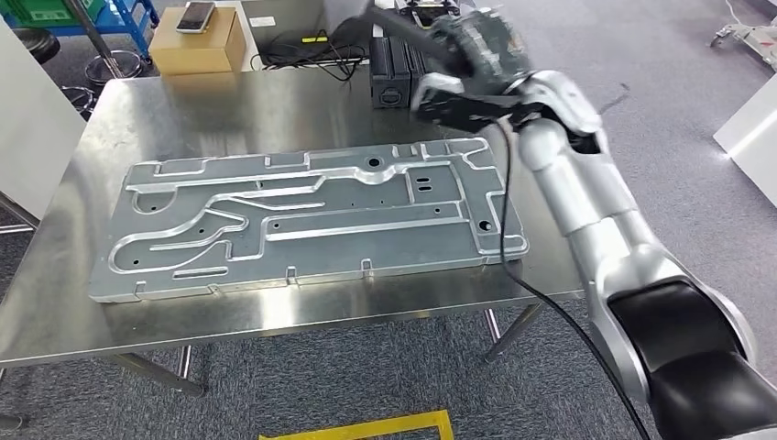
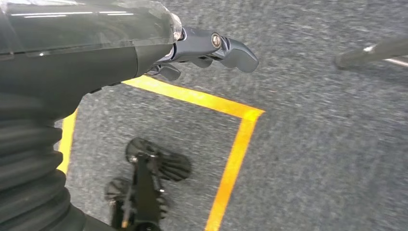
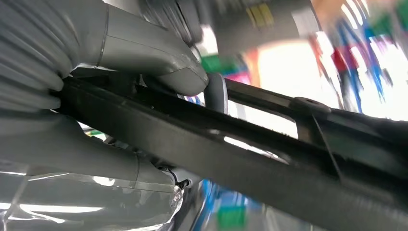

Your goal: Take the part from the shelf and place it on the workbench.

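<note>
Black part (image 3: 250, 163) gripped by right hand (image 3: 120, 86), wrist cam.

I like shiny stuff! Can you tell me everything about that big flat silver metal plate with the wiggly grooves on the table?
The big flat grey metal plate lies flat on the shiny steel workbench, covering much of its top. It is a long rectangle with raised curving ridges, straight channels, a few small round holes and little tabs along its edges. Its surface looks dull silver, like cast or machined aluminium. Nothing rests on it, and the robot's right hand hovers beyond its far right corner, not touching it.
</note>
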